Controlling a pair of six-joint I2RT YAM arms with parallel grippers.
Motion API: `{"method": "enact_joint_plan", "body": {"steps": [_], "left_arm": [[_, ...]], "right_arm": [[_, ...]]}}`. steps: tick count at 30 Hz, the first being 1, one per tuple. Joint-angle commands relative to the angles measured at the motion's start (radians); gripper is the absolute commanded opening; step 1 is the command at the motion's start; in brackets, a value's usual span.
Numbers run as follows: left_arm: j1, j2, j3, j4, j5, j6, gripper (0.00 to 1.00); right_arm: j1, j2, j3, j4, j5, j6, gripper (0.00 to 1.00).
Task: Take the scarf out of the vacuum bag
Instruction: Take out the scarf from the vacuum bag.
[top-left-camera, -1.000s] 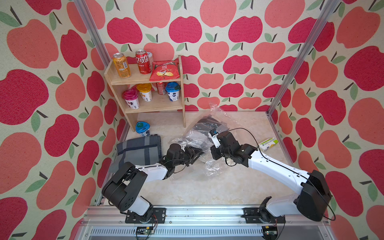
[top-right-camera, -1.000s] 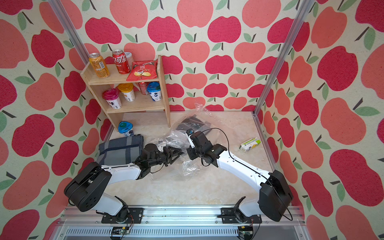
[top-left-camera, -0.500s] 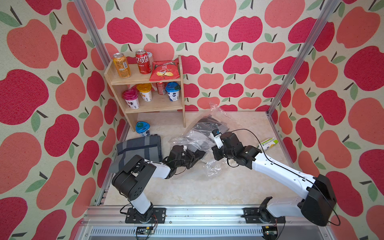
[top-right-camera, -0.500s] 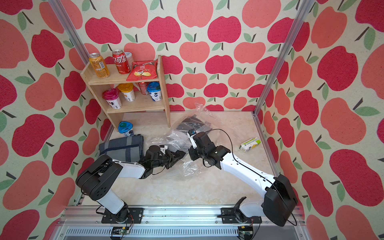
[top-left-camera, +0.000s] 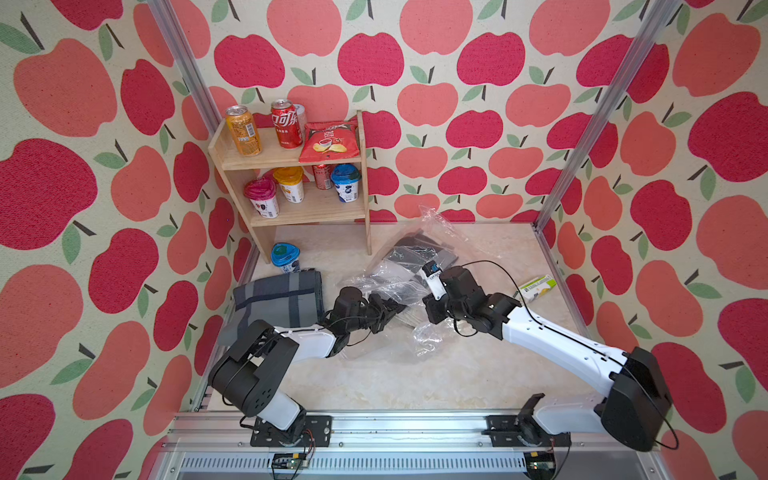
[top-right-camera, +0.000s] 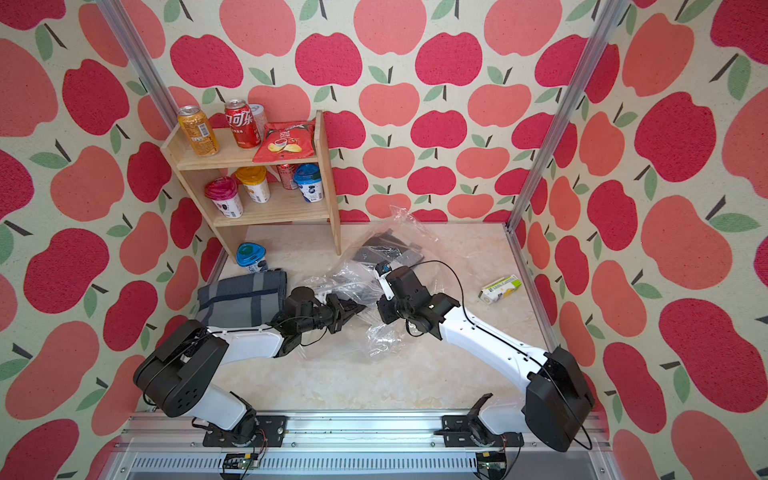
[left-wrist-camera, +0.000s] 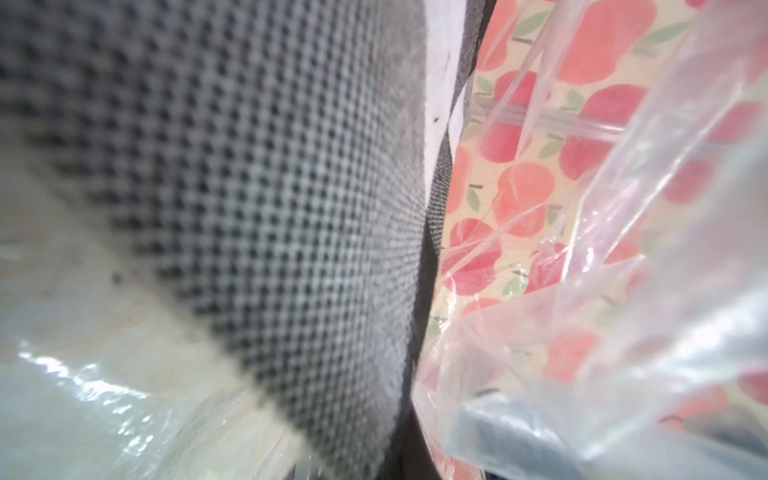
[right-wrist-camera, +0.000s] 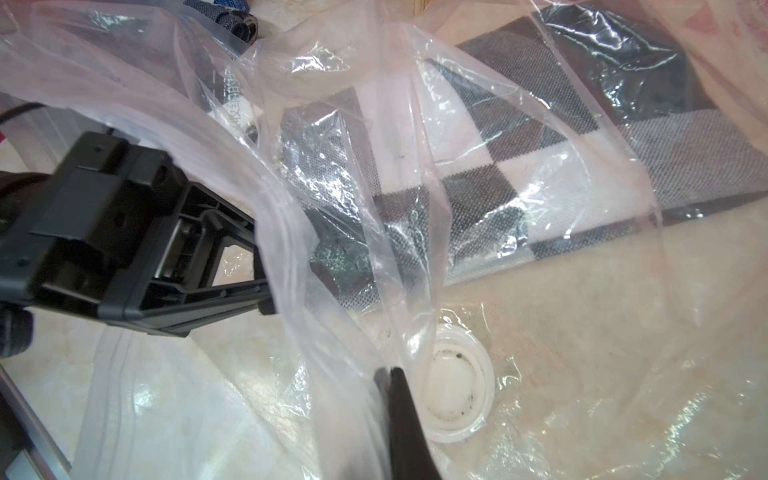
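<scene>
Both clamped: left gripper on scarf edge (inside the mouth), right gripper on vacuum bag.

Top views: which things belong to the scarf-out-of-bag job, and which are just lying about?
Job: bag, scarf inside it.
Lying about: grey cloth, shelf, cans, cups, chips, floor cup, box.

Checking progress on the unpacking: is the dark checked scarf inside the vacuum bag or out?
Inside. The right wrist view shows the scarf under the clear film of the vacuum bag.
</scene>
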Motion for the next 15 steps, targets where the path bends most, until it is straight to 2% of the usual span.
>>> {"method": "enact_joint_plan", "body": {"steps": [1,15], "left_arm": [[0.012,-0.051,0.013,-0.058,0.031,0.010,0.00],[0.026,-0.154,-0.024,-0.139,0.051,0.011,0.00]], "right_arm": [[-0.006,0.021,0.004,-0.007,-0.008,-0.019,0.00],[-0.006,0.081,0.050,0.000,-0.004,-0.017,0.00]]}}
